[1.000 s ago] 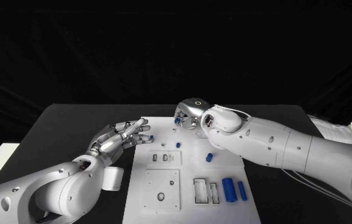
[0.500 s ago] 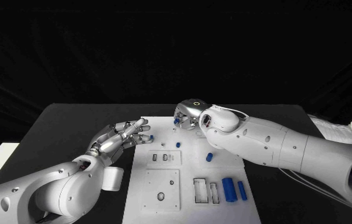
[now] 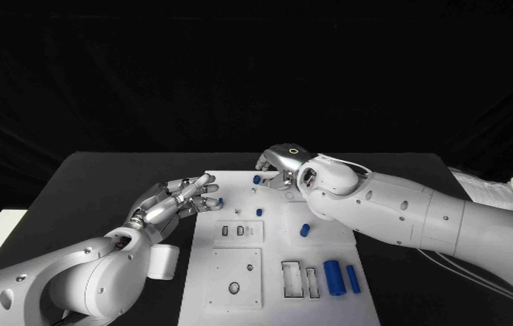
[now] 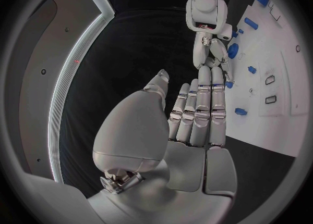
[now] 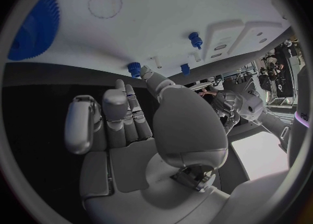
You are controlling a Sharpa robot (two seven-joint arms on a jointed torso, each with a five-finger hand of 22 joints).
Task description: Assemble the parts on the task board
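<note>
Head view: the white task board point(image 3: 280, 267) lies mid-table, small blue parts point(image 3: 304, 229) scattered on it, two blue cylinders point(image 3: 333, 275) near its right edge. The left hand point(image 3: 174, 204) hovers at the board's left edge, fingers spread, holding nothing. The right hand point(image 3: 280, 164) sits at the far end; its grasp I cannot tell.

Left wrist view: fingers point(image 4: 199, 114) extended, empty.

Right wrist view: a blue gear point(image 5: 34, 26) lies on the board.
</note>
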